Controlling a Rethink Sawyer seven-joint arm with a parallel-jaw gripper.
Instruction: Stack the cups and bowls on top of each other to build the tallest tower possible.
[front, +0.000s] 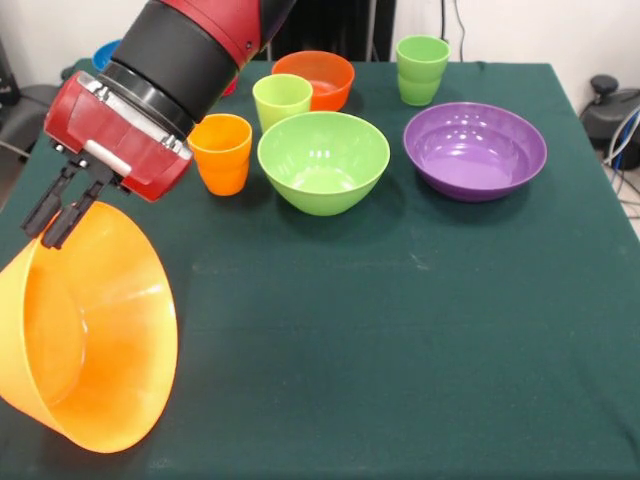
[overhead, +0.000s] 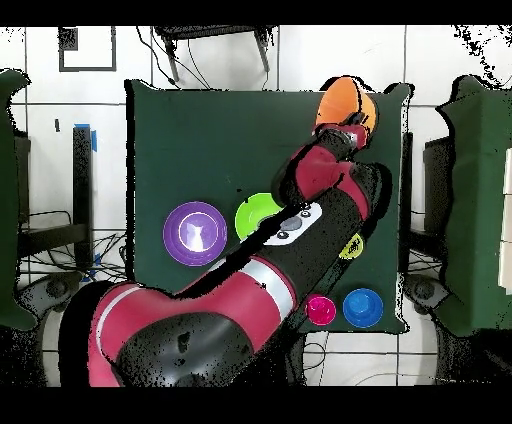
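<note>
Clamped on the upper rim of the big orange bowl (front: 85, 330), the pincer (front: 58, 215) has its two black fingers together over the thin wall, one inside and one outside as far as the front view shows. That bowl is tipped on its side at the near left corner of the counter (front: 400, 330), its mouth facing right and its inside empty.

Farther back, a lime green bowl (front: 323, 160) sits upright and empty near the middle, with a wide purple bowl (front: 475, 150) to its right, also empty and well apart from it. Just left of the green bowl stands an orange cup (front: 222, 152). Behind these a yellow-green cup (front: 282, 100) stands just in front of a small orange-red bowl (front: 314, 78). At the far edge, a single green cup stands upright.

From overhead, a blue bowl (overhead: 362, 306) and a pink-red cup (overhead: 321, 309) sit at the counter's edge nearest the robot's base. A dark green cloth covers the counter; the floor around it is pale tile.
</note>
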